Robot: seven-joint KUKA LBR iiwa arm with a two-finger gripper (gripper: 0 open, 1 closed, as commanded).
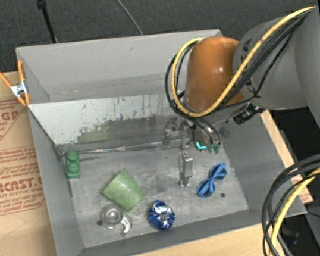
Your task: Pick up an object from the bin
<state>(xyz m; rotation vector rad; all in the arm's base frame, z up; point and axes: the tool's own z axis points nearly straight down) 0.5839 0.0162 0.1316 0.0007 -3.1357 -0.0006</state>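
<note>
- The claw (184, 181) is seen lowered into the right half of the grey metal bin (107, 60), its tip set low over a bare, scuffed patch of the floor.
- Whether the claw is apart or together cannot be told from this angle; nothing is seen gripped in it.
- The arm (295, 67) is pictured entering from the right, with its orange cover (211, 71) and looped yellow and black cables (178, 82) carried above the bin's right rear part.
- A pair of blue glasses (212, 180) is seen lying on the floor just beside the claw, to its right and slightly toward the front wall; of all the things in the bin it is the nearest, and it is not touched.
- A pale green cup (123, 190) is shown tipped on its side left of the claw, near the middle of the floor and well apart from it.
- A blue patterned ball (161, 215) is seen close to the front wall, left of the glasses.
- A small silver metal piece (111, 216) is found beside the ball, further left, just below the cup.
- A small green block (72, 164) is seen against the left wall, far from the claw.
</note>
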